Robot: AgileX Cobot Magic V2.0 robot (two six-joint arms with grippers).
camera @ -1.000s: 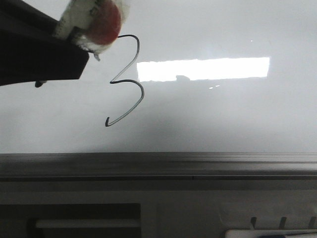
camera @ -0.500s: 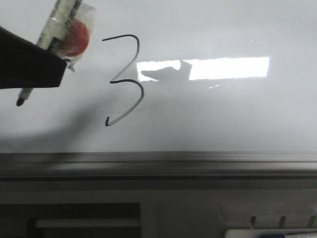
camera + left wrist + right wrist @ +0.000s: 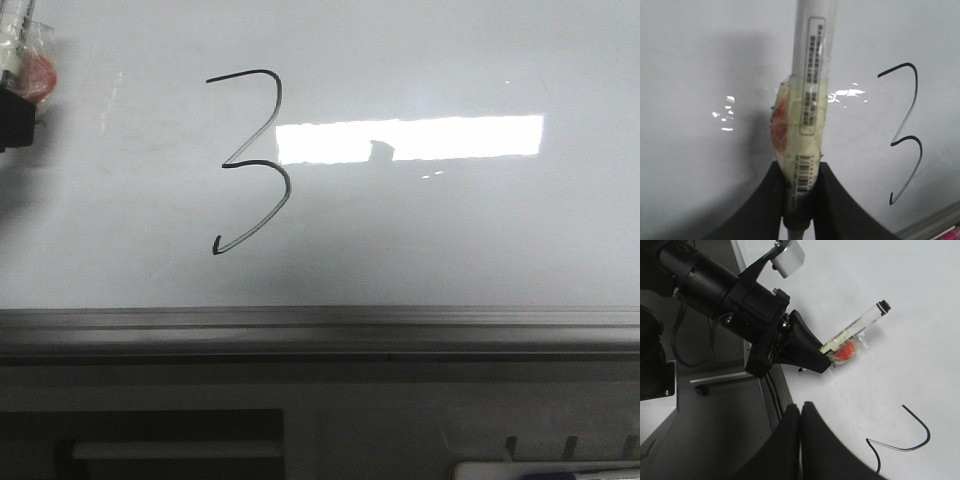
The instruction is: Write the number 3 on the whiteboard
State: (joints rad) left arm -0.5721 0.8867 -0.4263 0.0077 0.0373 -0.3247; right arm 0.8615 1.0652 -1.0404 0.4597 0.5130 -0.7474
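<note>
Drawn in thin black line on the whiteboard (image 3: 450, 240): the number 3 (image 3: 252, 160), flat-topped, angular, ending in a small hooked tail. Set well clear of the left gripper (image 3: 799, 200), off to that gripper's side, with bare board between the two. Clamped between the left gripper's two black fingers (image 3: 837, 205): a white marker pen (image 3: 810, 75), its barcode label facing the wrist camera and a wad of clear tape over something red (image 3: 782, 130) bound to its barrel just above the fingers. Barely visible in the front view, only at the far left edge, level with the top of the numeral: the same taped pen and a corner of black finger. Seen from the right wrist, pen tip lifted off the board, pointing away from the figure, no contact with the line. Pressed together with nothing between them: the right gripper (image 3: 801, 440), its dark fingers close beside the lower curve of the numeral. Bright rectangular reflection (image 3: 410, 138) just beyond the numeral's middle, on the side away from the left gripper. Grey metal rail (image 3: 320, 330) along the board's lower edge, beneath the hooked tail.
</note>
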